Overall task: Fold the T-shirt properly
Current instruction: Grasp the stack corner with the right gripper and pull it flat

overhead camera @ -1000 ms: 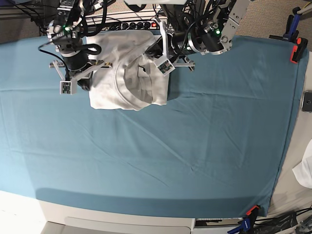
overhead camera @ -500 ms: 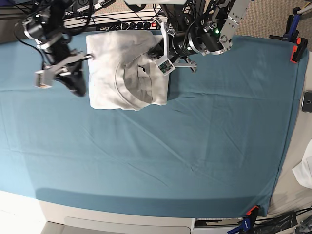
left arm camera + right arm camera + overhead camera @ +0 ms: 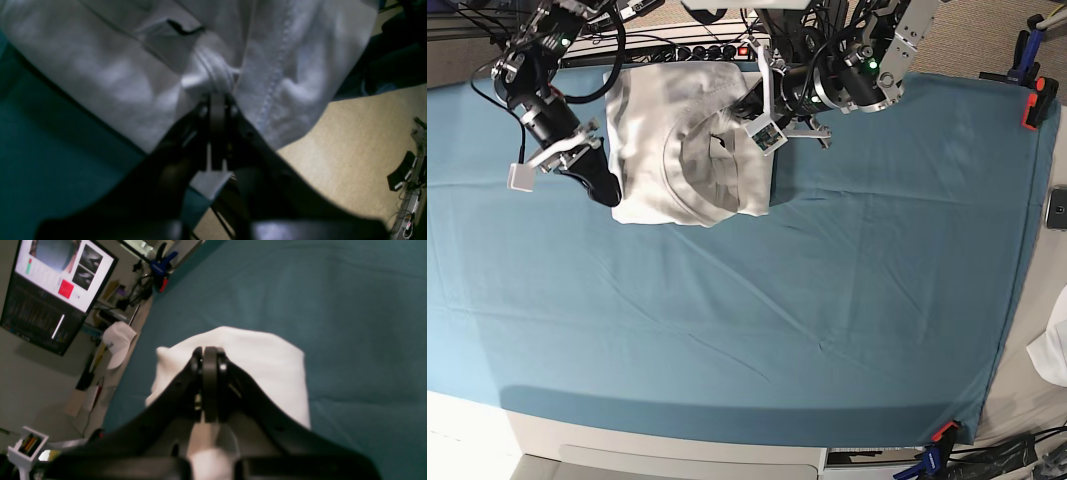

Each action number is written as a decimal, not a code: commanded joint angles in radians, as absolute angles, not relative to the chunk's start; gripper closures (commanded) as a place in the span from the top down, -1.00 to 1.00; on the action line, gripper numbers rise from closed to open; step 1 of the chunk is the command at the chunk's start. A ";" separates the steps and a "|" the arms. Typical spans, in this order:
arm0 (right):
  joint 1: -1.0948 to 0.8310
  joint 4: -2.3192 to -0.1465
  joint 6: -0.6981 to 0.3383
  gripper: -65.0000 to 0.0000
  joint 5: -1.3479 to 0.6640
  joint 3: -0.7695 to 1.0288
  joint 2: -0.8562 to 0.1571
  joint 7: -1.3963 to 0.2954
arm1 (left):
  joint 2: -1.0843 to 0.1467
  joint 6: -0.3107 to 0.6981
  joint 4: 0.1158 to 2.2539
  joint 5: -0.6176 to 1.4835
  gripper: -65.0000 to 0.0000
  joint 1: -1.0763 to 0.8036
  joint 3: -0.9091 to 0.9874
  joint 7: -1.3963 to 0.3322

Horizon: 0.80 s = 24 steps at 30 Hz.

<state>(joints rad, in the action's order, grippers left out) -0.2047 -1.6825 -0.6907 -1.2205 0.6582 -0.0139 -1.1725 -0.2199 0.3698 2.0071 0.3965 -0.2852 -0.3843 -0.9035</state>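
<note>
White T-shirt [image 3: 677,150] pinched by left claw [image 3: 218,100]; right claw [image 3: 605,185] closed, empty, now back beside shirt.

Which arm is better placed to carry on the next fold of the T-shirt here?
Left, probably. The left gripper is shut on a ridge of the T-shirt at its edge, ready to pull. The right gripper is shut on nothing, beside the shirt's other edge over the teal cloth.

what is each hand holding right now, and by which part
The left hand pinches the T-shirt at a bunched seam. The right hand is shut on nothing.
</note>
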 commanded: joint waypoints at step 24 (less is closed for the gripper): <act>-0.110 -1.585 -0.698 -1.00 -1.211 0.669 -0.108 -1.254 | -0.219 0.373 2.024 0.410 -1.00 -0.283 -0.384 -0.890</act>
<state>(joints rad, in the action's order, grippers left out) -0.1143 -1.5700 -0.6903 -1.1839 0.6666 -0.0971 -1.2732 -0.2195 0.3698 2.0071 0.3965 -0.2852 -0.3843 -0.9073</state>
